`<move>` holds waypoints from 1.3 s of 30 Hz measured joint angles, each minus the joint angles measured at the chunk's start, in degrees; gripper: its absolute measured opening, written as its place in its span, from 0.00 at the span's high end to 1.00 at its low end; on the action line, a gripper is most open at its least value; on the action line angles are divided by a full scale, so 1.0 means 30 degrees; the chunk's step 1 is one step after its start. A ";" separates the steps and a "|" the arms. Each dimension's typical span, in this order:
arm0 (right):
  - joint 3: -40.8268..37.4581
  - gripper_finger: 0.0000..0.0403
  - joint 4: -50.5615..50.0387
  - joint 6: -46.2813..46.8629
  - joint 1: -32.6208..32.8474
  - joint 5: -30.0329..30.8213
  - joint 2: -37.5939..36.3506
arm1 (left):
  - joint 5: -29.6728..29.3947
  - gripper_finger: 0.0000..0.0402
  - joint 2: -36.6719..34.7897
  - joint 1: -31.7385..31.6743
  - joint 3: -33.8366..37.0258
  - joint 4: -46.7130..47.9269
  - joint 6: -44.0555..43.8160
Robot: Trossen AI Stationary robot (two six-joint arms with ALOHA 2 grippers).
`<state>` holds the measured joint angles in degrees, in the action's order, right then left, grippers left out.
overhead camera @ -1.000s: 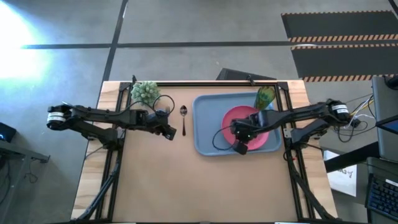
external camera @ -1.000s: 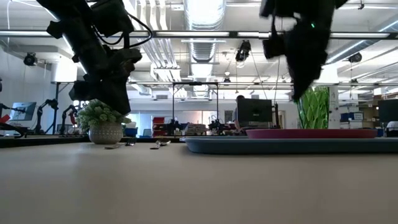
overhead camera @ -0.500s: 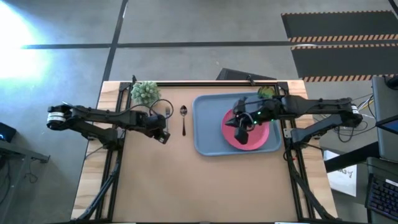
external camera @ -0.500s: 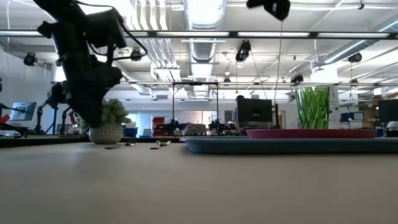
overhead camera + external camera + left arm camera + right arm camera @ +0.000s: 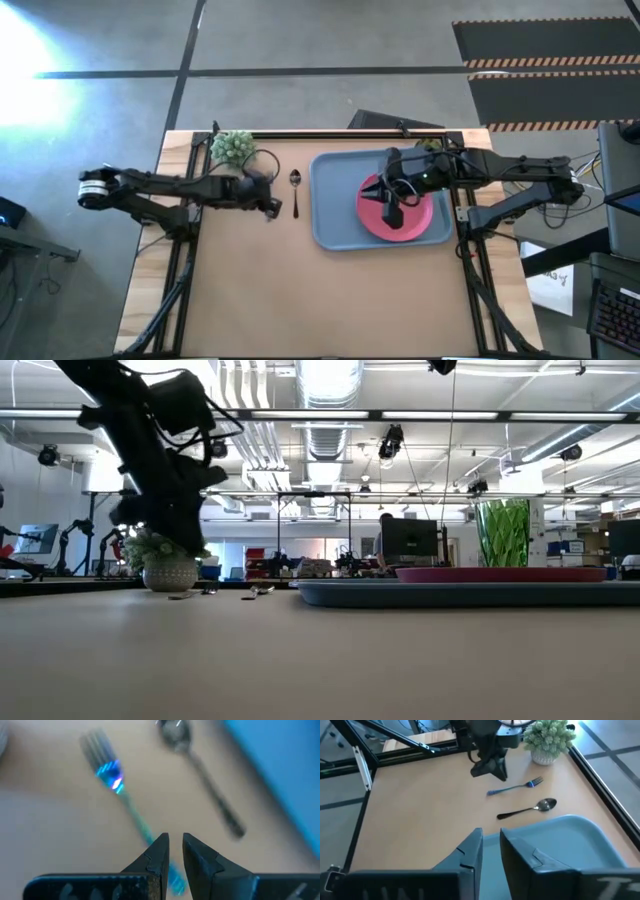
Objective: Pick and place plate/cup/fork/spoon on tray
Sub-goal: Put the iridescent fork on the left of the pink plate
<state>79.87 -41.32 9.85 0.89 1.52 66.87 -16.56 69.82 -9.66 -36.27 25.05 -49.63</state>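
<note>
L gripper (image 5: 172, 851), fingers nearly together & empty, hangs over blue-handled metal fork (image 5: 120, 805) on wood table (image 5: 250, 290), beside shiny spoon (image 5: 200, 767). R gripper (image 5: 490, 847), narrow gap, empty, above round pink plate (image 5: 410, 220) in rimmed blue tray (image 5: 330, 200).

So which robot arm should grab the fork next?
Probably the left. The left gripper hangs right over the fork, beside the spoon on the bare table. The right gripper is over the tray, where the plate and cup sit.
</note>
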 joint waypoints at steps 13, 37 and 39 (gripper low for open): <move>0.0003 0.76 -0.0052 0.0051 0.0000 -0.0984 0.0000 | 0.1603 0.72 0.1589 -0.0965 -0.0126 -0.0158 0.0646; 0.0003 0.77 -0.0084 -0.0324 0.0000 -0.1656 -0.0003 | 0.1760 0.50 0.5685 -0.2040 -0.0796 -0.3933 -0.0365; 0.0003 0.78 -0.0104 -0.0321 0.0000 -0.1660 -0.0007 | 0.1858 0.50 0.6220 -0.2036 -0.0999 -0.3874 -0.0347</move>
<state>79.88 -41.63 8.88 0.89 -3.46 66.85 -10.98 88.48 -15.77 -39.26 13.43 -50.68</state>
